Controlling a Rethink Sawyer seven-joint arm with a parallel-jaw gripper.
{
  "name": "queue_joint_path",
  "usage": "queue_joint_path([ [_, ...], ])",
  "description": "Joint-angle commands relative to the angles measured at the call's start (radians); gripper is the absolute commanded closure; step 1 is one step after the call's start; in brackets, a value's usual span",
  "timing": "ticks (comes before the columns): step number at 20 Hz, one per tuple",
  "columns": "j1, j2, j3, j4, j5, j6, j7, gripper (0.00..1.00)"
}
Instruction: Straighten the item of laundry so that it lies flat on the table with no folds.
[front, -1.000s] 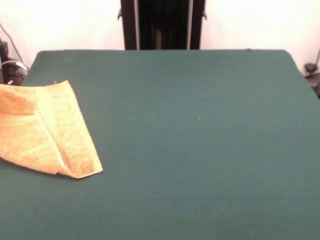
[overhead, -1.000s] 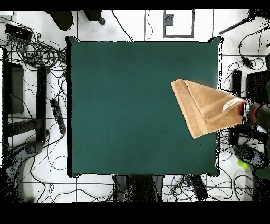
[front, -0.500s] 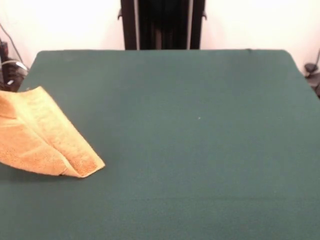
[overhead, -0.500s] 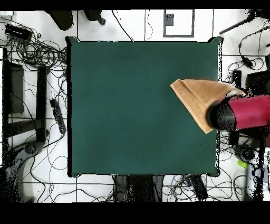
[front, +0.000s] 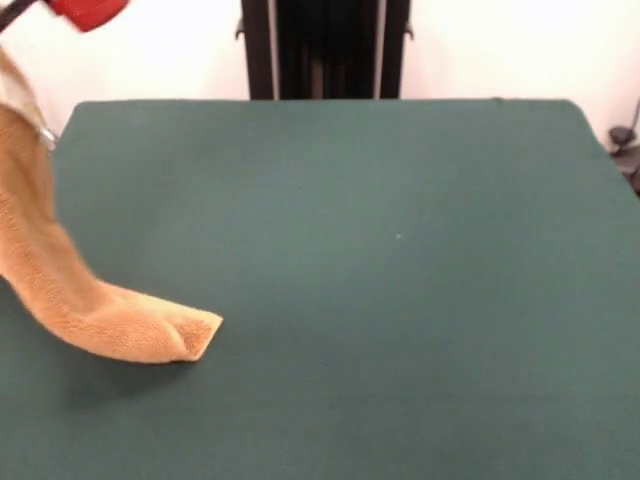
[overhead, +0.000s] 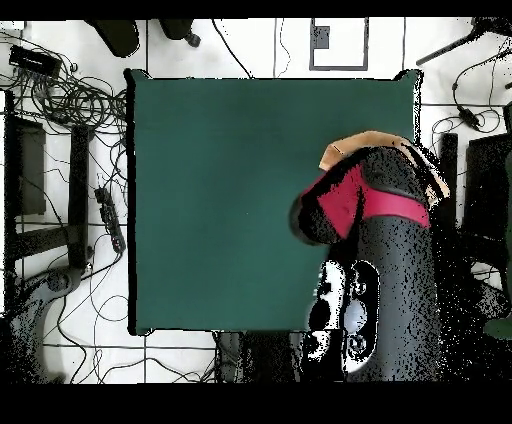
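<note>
From the front camera I see the towel (front: 60, 290) lifted along the left edge of the frame: it hangs down from the upper left in a long drape, and only its lower end rests on the bench (front: 380, 250), bunched into a soft rounded fold at the near left. The rest of the cloth is clear of the green surface, and a shadow lies under it. A red piece of the arm (front: 88, 10) shows in the top left corner, above the hanging cloth. I cannot see the end effector itself there, so I cannot tell how far it is open or whether it is what holds the towel.

From the overhead camera the arm (overhead: 375, 250) covers the right part of the bench (overhead: 220, 200), a black body with a red band across it. Only a thin strip of the towel (overhead: 365, 140) peeks out round the arm's far side, near the bench's right edge. The end effector is hidden under the arm here too.
</note>
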Motion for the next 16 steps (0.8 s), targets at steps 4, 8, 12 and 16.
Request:
queue_joint_path([
  [4, 0.103, -0.001, -0.108, 0.046, 0.07, 0.201, 0.184, 1.0],
  [8, 0.148, -0.008, -0.134, 0.037, 0.055, 0.221, 0.179, 1.0],
  [12, 0.173, -0.04, -0.155, 0.047, 0.113, 0.257, 0.186, 1.0],
  [16, 0.192, -0.106, -0.174, 0.085, 0.207, 0.301, 0.168, 1.0],
])
